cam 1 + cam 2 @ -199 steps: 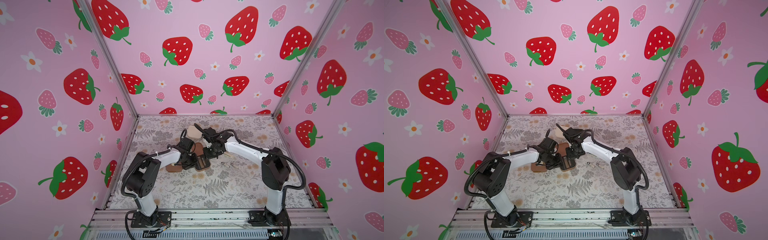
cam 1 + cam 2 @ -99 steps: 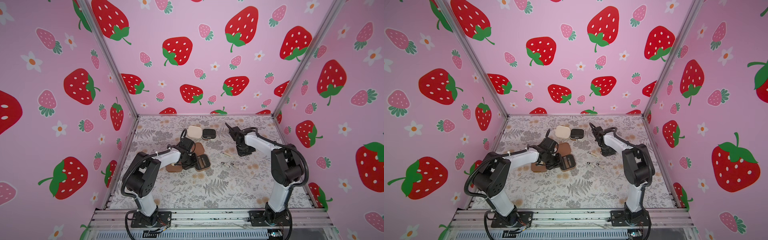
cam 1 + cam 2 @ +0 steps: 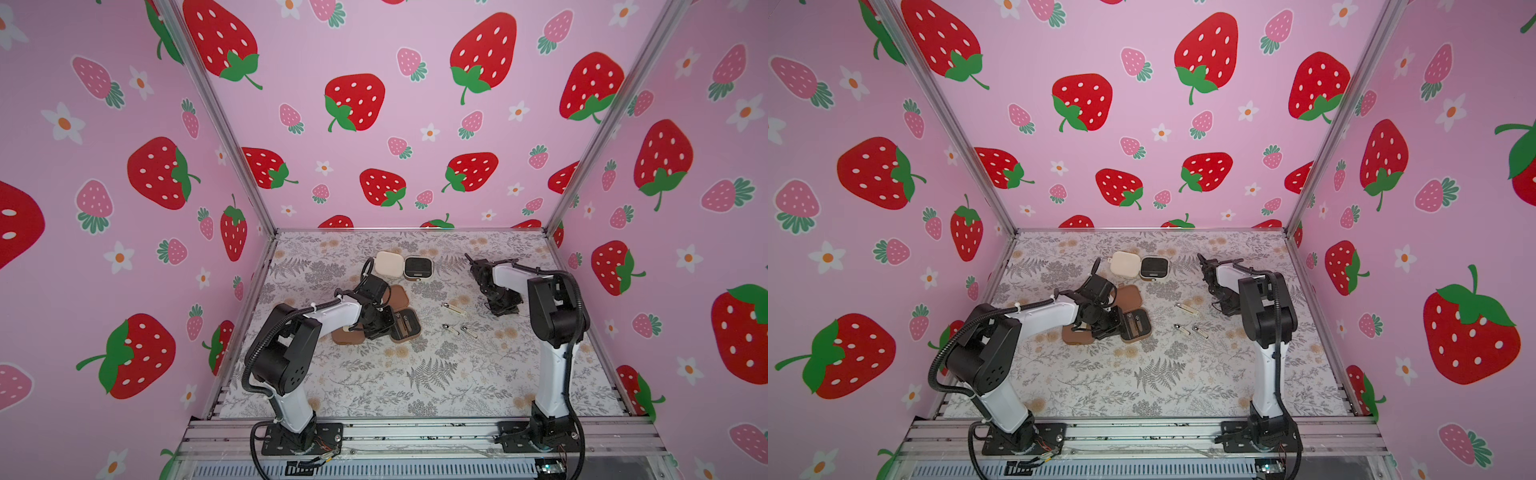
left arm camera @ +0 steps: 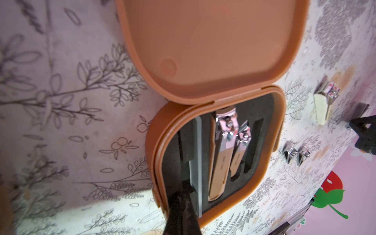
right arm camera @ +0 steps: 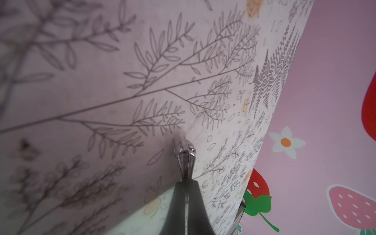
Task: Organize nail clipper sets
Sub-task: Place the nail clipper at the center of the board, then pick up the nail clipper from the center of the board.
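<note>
On the tabletop [image 3: 415, 386], the left end effector [image 4: 183, 193] is closed, its tip inside the open brown case [image 4: 151, 158] at the grey file [image 4: 195, 154]. The right end effector [image 5: 185, 183] pinches a silvery clipper [image 5: 184, 154]. Loose clippers [image 3: 454, 308] lie between the arms.

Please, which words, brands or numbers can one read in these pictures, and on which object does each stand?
On the large clipper in the open brown case: small engraved mark on the handle, too blurred to read.
On the small clipper beside it: same, unreadable.
On the held clipper in the right tool: no text shows.
Elsewhere: none.
</note>
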